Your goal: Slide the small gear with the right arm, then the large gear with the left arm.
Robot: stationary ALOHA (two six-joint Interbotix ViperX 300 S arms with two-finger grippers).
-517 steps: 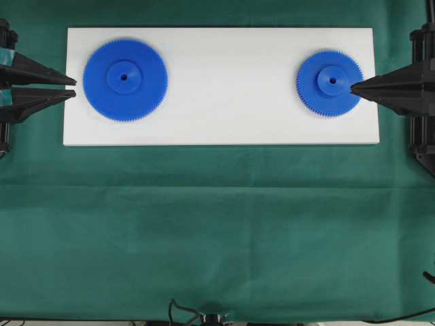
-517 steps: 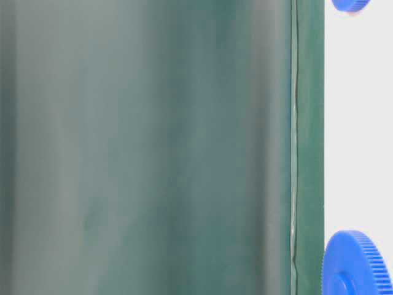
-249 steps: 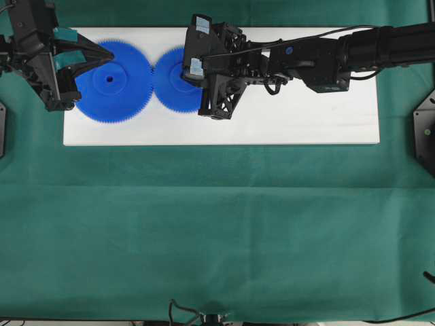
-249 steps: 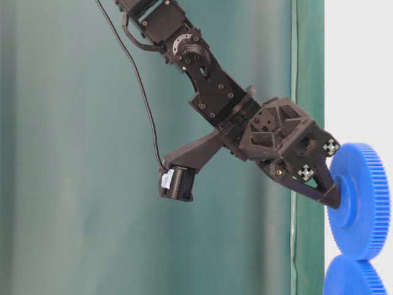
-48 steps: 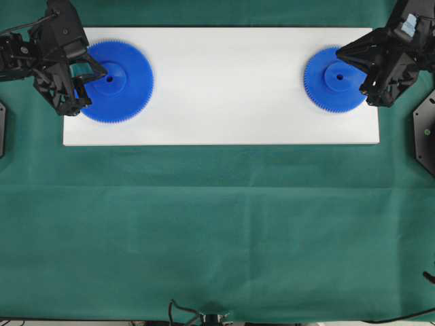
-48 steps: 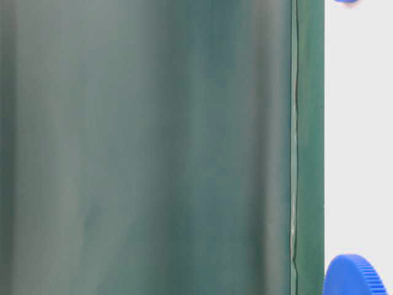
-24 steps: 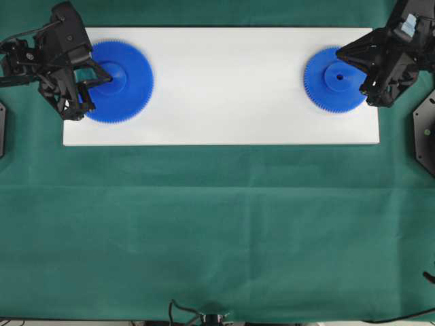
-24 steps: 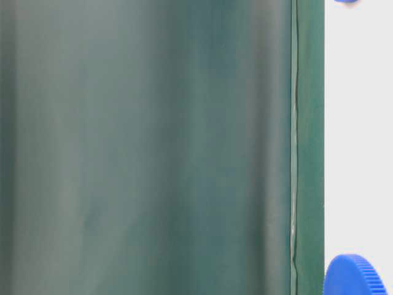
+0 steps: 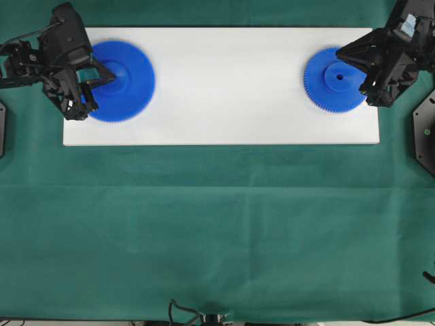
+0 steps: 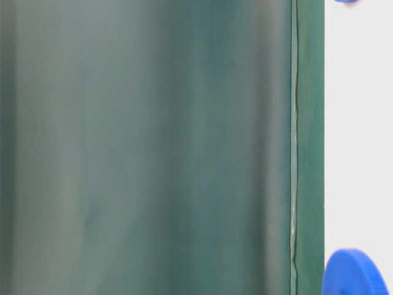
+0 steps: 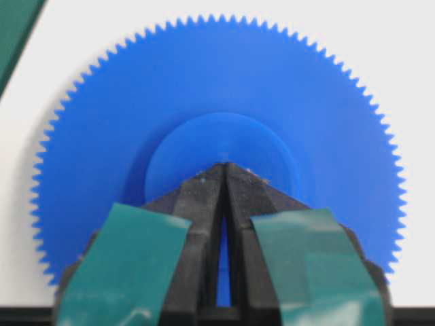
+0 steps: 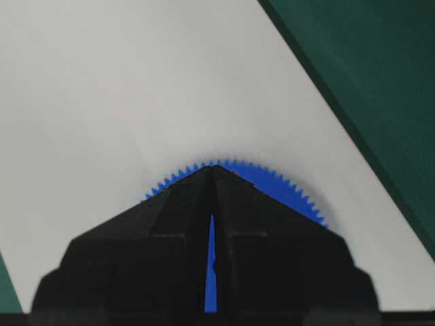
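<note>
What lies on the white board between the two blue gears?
Nothing: in the overhead view, bare white board separates the large gear from the small gear.

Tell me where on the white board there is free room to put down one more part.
The long middle of the flat white board is bare, between the large blue plastic gear and the small blue plastic gear. Both ends are crowded: the left hand is on the large gear, the right hand over the small one.

Quick count: two blue gears total, one large gear point(image 9: 121, 80) over at 9 o'clock on the board and one small gear point(image 9: 336, 80) at 3 o'clock. One white board point(image 9: 224, 88) under both. One green cloth point(image 9: 217, 231). Two arms, left arm point(image 9: 58, 60) and right arm point(image 9: 391, 54).
</note>
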